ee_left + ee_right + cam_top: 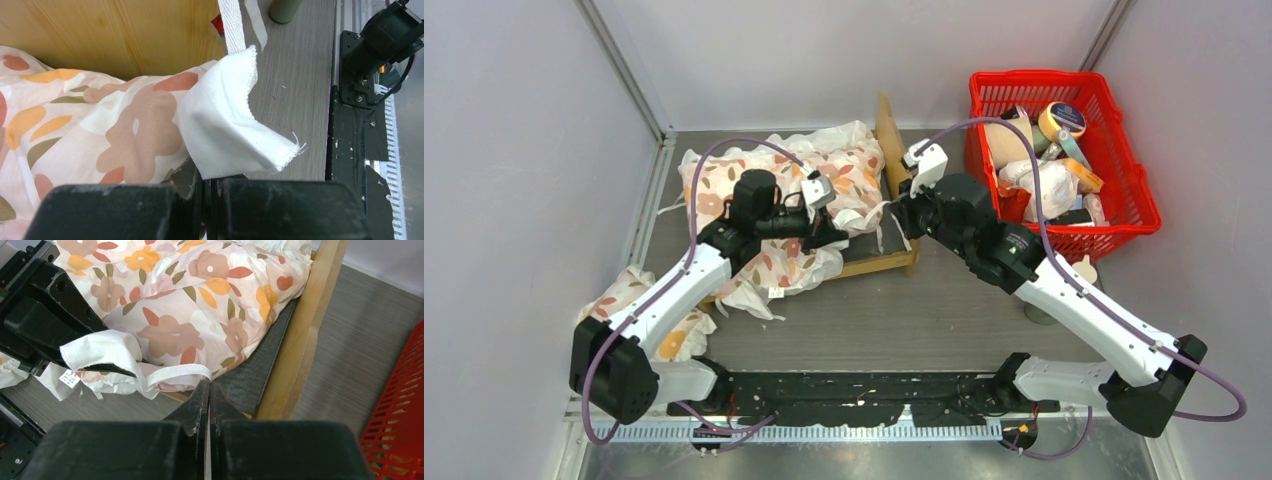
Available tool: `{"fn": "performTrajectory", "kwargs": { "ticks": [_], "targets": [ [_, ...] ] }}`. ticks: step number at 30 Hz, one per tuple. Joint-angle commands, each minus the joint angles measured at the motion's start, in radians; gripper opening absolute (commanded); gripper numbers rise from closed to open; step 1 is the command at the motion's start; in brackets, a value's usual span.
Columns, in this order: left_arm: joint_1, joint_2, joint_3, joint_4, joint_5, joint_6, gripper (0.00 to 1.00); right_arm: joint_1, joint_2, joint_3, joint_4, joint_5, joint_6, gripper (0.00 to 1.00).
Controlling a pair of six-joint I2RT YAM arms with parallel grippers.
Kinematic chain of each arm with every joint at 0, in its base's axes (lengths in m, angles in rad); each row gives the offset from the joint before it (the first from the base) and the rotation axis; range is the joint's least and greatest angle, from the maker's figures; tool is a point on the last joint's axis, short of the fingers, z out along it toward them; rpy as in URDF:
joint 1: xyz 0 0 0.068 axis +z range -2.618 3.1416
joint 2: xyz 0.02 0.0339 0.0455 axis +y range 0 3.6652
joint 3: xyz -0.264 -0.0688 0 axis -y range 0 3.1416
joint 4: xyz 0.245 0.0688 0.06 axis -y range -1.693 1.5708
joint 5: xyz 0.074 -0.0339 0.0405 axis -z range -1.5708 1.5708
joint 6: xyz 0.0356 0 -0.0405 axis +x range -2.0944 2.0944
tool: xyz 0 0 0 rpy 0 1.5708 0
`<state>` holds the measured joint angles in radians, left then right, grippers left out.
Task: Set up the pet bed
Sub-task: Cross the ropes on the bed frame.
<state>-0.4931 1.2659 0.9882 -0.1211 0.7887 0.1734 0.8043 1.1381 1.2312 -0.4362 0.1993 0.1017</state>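
Observation:
The pet bed [892, 142] stands mid-table, a light-wood frame with its dark grey surface [260, 370] showing beside the side rail [305, 330]. A white floral cushion [824, 170] lies bunched over it. My left gripper [207, 175] is shut on a white corner flap [225, 130] of the cushion, just off the bed's near rail [879, 265]. My right gripper [208, 386] is shut, its tips pinching the end of the cushion's white tie strap [175, 372] at the bed's near right corner. In the top view the left gripper [829, 235] and right gripper [894, 215] sit close together.
A red plastic basket [1124, 150] full of items stands at the back right, close to the bed's headboard. A second floral cloth [634, 300] lies at the left by my left arm. A small grey cylinder [1039, 315] stands under my right arm. Walls enclose three sides.

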Motion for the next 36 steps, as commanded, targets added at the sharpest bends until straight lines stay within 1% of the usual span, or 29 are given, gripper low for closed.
{"fn": "performTrajectory", "kwargs": {
  "ticks": [1,2,3,5,9,10,11,12,14,15,16,17,19,20,22,23,24,25,26,27,28,29,31,36],
  "targets": [
    [0.007,0.007,0.061,-0.057,0.050,0.043,0.00,0.002,-0.043,-0.009,0.089,0.024,-0.050,0.05],
    [0.007,0.010,0.064,-0.064,0.054,0.048,0.00,0.002,-0.042,-0.029,0.122,0.027,-0.071,0.05],
    [0.007,0.014,0.067,-0.070,0.056,0.048,0.00,0.002,-0.038,-0.033,0.180,0.025,-0.115,0.08],
    [0.007,0.023,0.068,-0.074,0.058,0.038,0.00,-0.005,0.002,0.002,0.210,0.014,-0.182,0.11],
    [0.007,0.034,0.056,-0.054,0.042,-0.008,0.00,-0.049,0.201,0.161,0.186,-0.008,-0.267,0.14],
    [0.007,0.035,0.053,-0.051,0.035,-0.018,0.00,-0.053,0.229,0.202,0.184,-0.015,-0.291,0.15],
    [0.007,0.037,0.049,-0.046,0.026,-0.033,0.00,-0.059,0.282,0.220,0.175,-0.020,-0.301,0.21],
    [0.007,0.038,0.042,-0.036,0.014,-0.051,0.00,-0.061,0.308,0.264,0.161,-0.030,-0.316,0.34],
    [0.007,0.033,0.024,-0.011,0.011,-0.089,0.00,-0.063,0.377,0.345,0.071,-0.002,-0.297,0.47],
    [0.007,0.028,0.009,0.014,0.011,-0.109,0.00,-0.066,0.402,0.367,0.000,0.007,-0.283,0.49],
    [0.007,0.025,-0.006,0.037,0.009,-0.128,0.00,-0.067,0.404,0.383,-0.027,0.008,-0.259,0.52],
    [0.007,0.022,-0.015,0.055,0.007,-0.143,0.00,-0.067,0.383,0.378,-0.054,0.007,-0.246,0.53],
    [0.010,0.023,-0.025,0.079,0.006,-0.166,0.00,-0.067,0.318,0.331,-0.062,-0.008,-0.204,0.53],
    [0.013,0.024,-0.027,0.092,0.022,-0.201,0.00,-0.067,0.293,0.288,-0.063,-0.034,-0.177,0.53],
    [0.023,0.027,-0.032,0.136,0.048,-0.259,0.00,-0.064,0.208,0.216,-0.052,-0.069,-0.131,0.52],
    [0.025,0.025,-0.033,0.151,0.056,-0.278,0.00,-0.059,0.145,0.150,-0.040,-0.091,-0.118,0.52],
    [0.025,0.025,-0.031,0.156,0.064,-0.288,0.00,-0.055,0.081,0.113,-0.003,-0.103,-0.089,0.52],
    [0.026,0.020,-0.029,0.157,0.065,-0.290,0.00,-0.052,0.049,0.030,0.019,-0.140,-0.059,0.53],
    [0.026,0.016,-0.029,0.158,0.061,-0.289,0.00,-0.051,-0.011,-0.012,0.069,-0.162,-0.052,0.53],
    [0.027,0.013,-0.029,0.156,0.052,-0.285,0.00,-0.051,-0.038,-0.089,0.099,-0.221,-0.046,0.53],
    [0.027,0.010,-0.026,0.151,0.049,-0.279,0.00,-0.050,-0.079,-0.125,0.148,-0.241,-0.048,0.52],
    [0.027,0.009,-0.022,0.145,0.050,-0.271,0.00,-0.051,-0.094,-0.183,0.167,-0.262,-0.058,0.51],
    [0.027,0.012,-0.017,0.134,0.045,-0.261,0.00,-0.051,-0.111,-0.221,0.188,-0.281,-0.076,0.49],
    [0.027,0.017,-0.005,0.136,0.042,-0.257,0.00,-0.050,-0.059,-0.227,0.184,-0.339,-0.070,0.47]
  ]
}}
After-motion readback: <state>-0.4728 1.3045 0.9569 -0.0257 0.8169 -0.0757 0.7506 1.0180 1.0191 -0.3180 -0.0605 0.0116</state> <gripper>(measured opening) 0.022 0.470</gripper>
